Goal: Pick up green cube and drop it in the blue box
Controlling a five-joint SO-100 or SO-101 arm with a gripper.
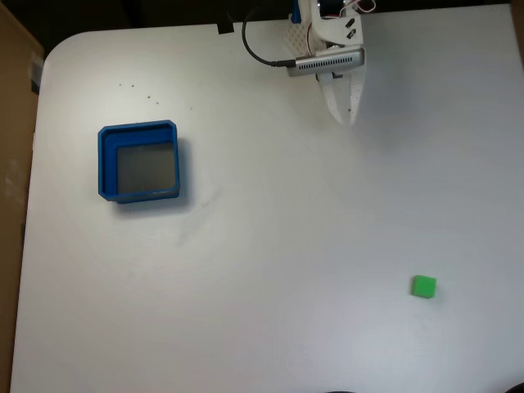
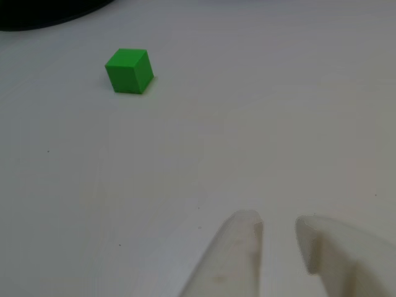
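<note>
Clearly, going from left to right in the fixed view, the blue box [image 1: 140, 161] comes first: it sits on the white table [image 1: 246, 270] in the upper left part of the frame, and its grey bottom holds nothing. Next, at the top edge and a little right of the middle, the gripper [image 1: 345, 115] points down into the frame, with its white fingers close together. Last, in the lower right of the frame, the green cube [image 1: 423, 286] lies alone, well apart from both the gripper and the box.

In the other view, the cube [image 2: 129, 71] is in the upper left, standing flat on the table and turned a little, so one vertical edge faces the camera. The two fingertips [image 2: 278, 232] rise from the bottom edge right of the middle, with a narrow gap between them; the jaws are slightly apart and hold nothing.

I judge the cube to be light, stiff and not fragile, probably plastic with smooth faces. These faces may slip a little, so the best hold is on two opposite flat sides, near their middle, with the fingers turned to match the cube's angle, not on its corners.
</note>
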